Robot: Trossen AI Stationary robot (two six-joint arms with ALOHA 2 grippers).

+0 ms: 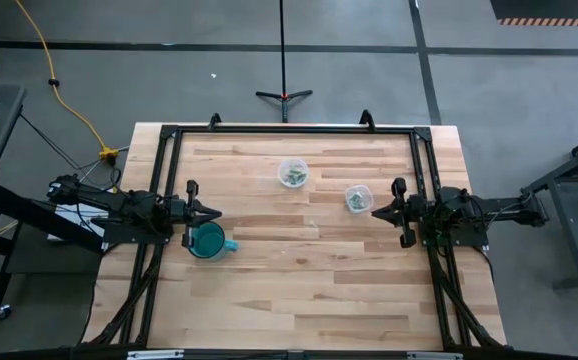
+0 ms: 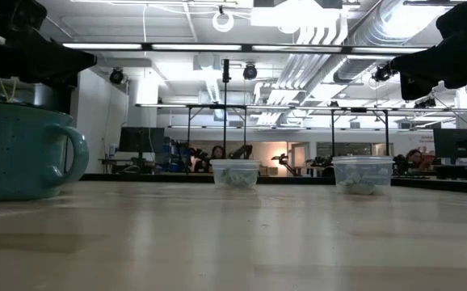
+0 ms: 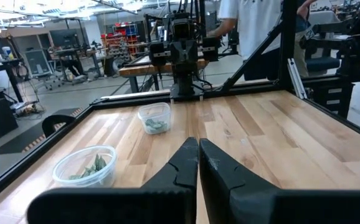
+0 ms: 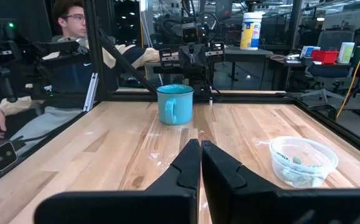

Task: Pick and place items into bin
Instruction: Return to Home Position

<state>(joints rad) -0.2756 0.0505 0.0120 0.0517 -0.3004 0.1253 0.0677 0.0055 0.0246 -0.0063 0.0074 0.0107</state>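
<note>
items (image 1: 292,177): small pale green-grey pieces, sitting in two clear bins on the counter (image 1: 299,300). some are in the round bin (image 1: 292,172) at 12 o'clock from counter centre, the rest in the square bin (image 1: 357,197) at 2 o'clock (count per bin not readable). bins stand apart from each other, both upright.

right claw (image 1: 374,211): at 3 o'clock, tips just beside the square bin, at its 4 o'clock. fingers pressed together, nothing between them. hangs above the counter in the low view.

left claw (image 1: 217,213): at 9 o'clock, pointing toward centre. fingers slightly open and empty, well apart from both bins. teal mug (image 1: 207,241) stands upright just beside it at its 6 o'clock, handle toward 3 o'clock.

beyond the counter: a seated person (image 4: 74,68) past the left arm, and a standing person (image 3: 255,25) in a white shirt past the right arm.
</note>
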